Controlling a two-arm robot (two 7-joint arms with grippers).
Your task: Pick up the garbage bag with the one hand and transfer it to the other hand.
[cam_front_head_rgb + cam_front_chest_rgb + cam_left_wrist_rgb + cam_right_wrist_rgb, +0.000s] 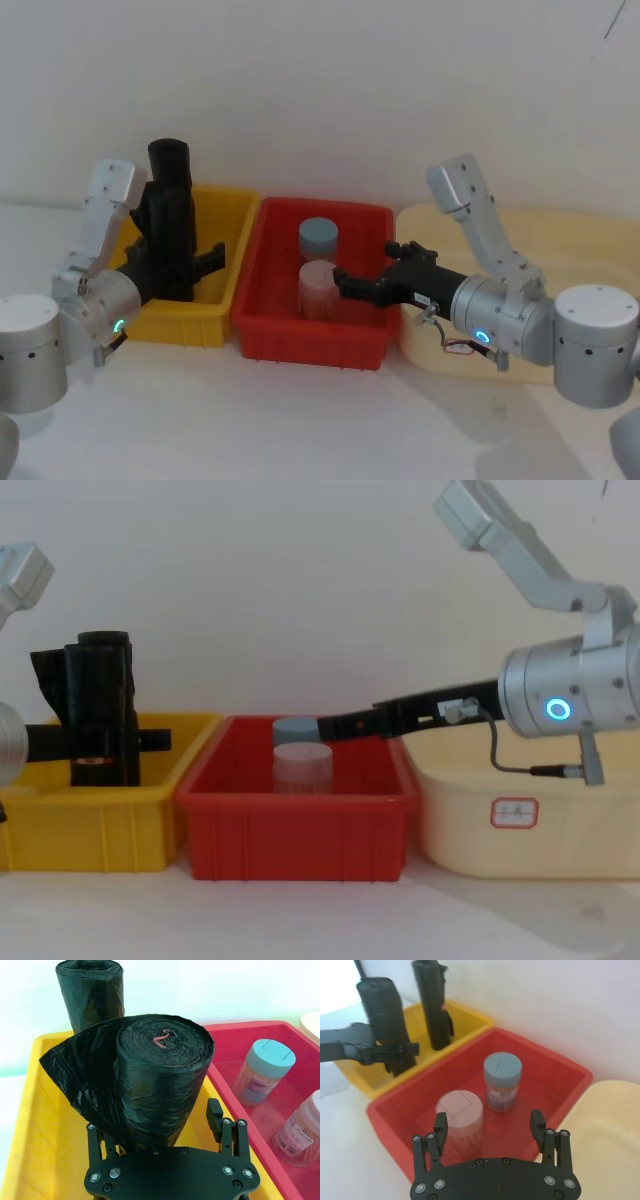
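The garbage bag (160,1085) is a thick black roll standing upright in the yellow bin (190,325), with a loose flap of plastic on one side. My left gripper (205,262), on the green-ringed arm, is open around the bag (100,695) at about mid-height. From the right wrist view the bag (382,1015) shows with the left gripper (395,1052) reaching across it. My right gripper (489,1122), on the blue-ringed arm, hangs open and empty over the red bin (300,345), well apart from the bag.
A slimmer black roll (431,1010) stands in the yellow bin behind the garbage bag. The red bin holds a grey-blue-lidded jar (319,238) and a pink-lidded jar (318,288) just under the right gripper. A cream tub (520,810) sits at the right.
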